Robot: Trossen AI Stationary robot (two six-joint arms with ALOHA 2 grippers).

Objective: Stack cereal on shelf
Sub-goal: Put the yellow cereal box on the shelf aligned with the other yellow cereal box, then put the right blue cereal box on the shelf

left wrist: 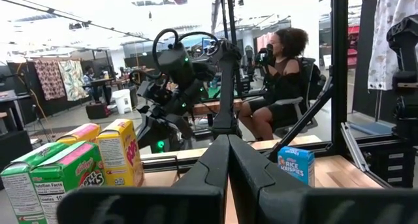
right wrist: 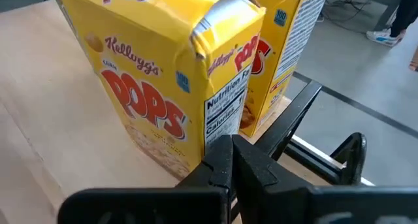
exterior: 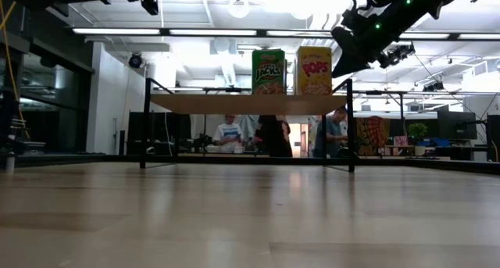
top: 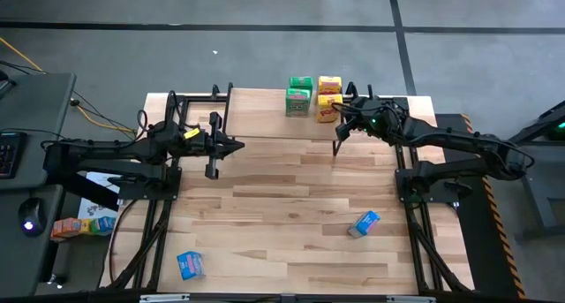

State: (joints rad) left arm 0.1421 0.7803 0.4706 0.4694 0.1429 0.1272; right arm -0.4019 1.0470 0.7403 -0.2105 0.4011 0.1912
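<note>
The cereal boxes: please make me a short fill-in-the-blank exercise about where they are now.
1. On the shelf stand two green boxes and two ____ boxes.
2. The two boxes still lying on the table are both ____.
3. The tool nearest the shelf boxes is the ____ tool.

Missing words: yellow; blue; right

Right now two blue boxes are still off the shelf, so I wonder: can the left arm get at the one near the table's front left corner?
Probably yes. The blue box lies alone on bare table on the left arm's side, nothing around it. The left tool, shut and empty, hangs farther back.
</note>
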